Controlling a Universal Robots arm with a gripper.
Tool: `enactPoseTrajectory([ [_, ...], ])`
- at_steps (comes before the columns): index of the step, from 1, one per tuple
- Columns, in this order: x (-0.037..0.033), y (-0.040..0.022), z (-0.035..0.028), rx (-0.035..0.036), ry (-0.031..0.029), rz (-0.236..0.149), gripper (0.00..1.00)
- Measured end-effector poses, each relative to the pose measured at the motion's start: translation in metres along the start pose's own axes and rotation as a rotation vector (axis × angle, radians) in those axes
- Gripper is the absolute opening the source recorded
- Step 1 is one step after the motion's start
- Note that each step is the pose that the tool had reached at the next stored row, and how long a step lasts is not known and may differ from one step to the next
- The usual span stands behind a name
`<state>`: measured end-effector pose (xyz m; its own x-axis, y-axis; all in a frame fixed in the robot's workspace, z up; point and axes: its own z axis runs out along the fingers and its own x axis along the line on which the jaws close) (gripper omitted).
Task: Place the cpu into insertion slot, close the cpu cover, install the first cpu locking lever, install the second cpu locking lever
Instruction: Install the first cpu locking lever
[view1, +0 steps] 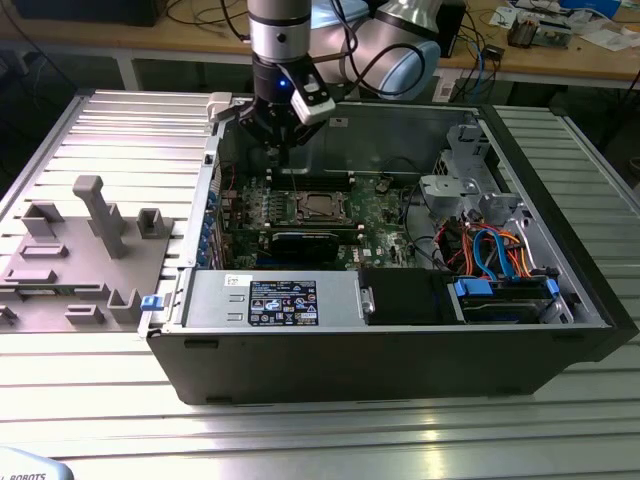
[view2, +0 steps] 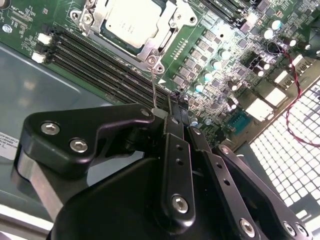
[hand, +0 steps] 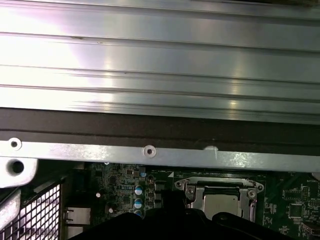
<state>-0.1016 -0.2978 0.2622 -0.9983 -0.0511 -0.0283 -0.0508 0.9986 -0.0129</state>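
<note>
Black gripper (view2: 172, 112) fingers pinched on thin silvery wire lever (view2: 153, 85), near rear edge of green motherboard (view2: 210, 30); silver-topped cpu (view2: 131, 20) seated under silvery metal cpu cover (view2: 165, 37).

Arm (view1: 283, 25): cylindrical silver-grey wrist segment with a black band at its lower end and a small blue light below the band. A pale blue-grey joint cap sits behind it, with black cables looping past. A white block with a dark face is fixed to the wrist's side. Gripper (view1: 276, 148): matte black, built of flat linkage bars. In the second wrist view the gripper (view2: 172, 112) shows rounded black links joined by silver screws and rivets, with a bare metal face under one link.
</note>
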Motion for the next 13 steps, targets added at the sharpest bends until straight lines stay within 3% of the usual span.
enactPoseTrajectory([
  [13, -0.0021, -0.0001, 0.0041, 0.0001, 0.0000, 0.000, 0.11],
])
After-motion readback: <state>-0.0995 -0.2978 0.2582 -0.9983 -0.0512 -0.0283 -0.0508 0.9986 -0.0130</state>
